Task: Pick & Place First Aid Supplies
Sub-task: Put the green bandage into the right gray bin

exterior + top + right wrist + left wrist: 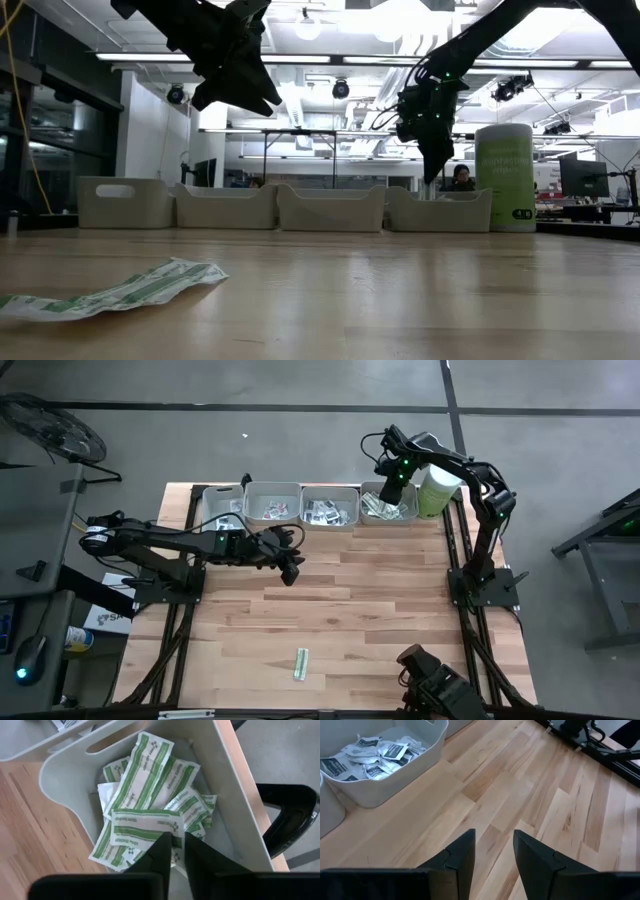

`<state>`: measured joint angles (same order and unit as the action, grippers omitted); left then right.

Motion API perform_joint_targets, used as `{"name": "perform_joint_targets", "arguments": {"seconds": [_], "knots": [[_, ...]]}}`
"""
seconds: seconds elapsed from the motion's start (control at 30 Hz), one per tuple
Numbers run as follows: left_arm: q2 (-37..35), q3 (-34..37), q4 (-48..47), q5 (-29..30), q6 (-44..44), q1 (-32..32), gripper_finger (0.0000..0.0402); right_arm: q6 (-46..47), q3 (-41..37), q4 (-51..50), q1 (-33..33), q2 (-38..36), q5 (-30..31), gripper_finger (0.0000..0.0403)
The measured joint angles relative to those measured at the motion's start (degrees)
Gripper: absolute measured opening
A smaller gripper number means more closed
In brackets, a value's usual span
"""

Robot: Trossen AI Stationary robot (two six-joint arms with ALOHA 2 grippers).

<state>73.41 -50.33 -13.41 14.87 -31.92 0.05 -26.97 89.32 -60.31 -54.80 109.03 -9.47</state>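
Pale wood planks make up the table (350,610), with four grey trays (272,501) lined along its 12 o'clock edge and a pale green tub (437,490) at the row's 3 o'clock end. Above the tray nearest the tub hangs the right gripper (174,851), pointing down into a heap of green-and-white strip sachets (150,795); its fingers are nearly together with only a thin gap, and one strip lies right at the tips, though whether it is pinched cannot be told. Toward 10 o'clock from the table's middle, the left gripper (492,857) hovers over bare wood, fingers parted and holding nothing. Beside it a tray holds white sachets with dark marks (370,757). One lone strip sachet (301,664) lies flat near the 6 o'clock edge.
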Motion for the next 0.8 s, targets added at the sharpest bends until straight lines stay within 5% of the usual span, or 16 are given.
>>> {"name": "perform_joint_targets", "arguments": {"seconds": [0.4, 0.8], "knots": [[-2.3, 0.0, -7.1, -1.3, -0.5, 0.0, 0.0133, 2.9, 0.0, 0.2, 0.1, -2.1, 3.7, 0.0164], [-3.1, 0.0, -10.7, -11.6, 2.2, -2.5, 0.0133, 8.1, 0.0, -1.5, 1.2, -11.5, 2.2, 0.0181]]}}
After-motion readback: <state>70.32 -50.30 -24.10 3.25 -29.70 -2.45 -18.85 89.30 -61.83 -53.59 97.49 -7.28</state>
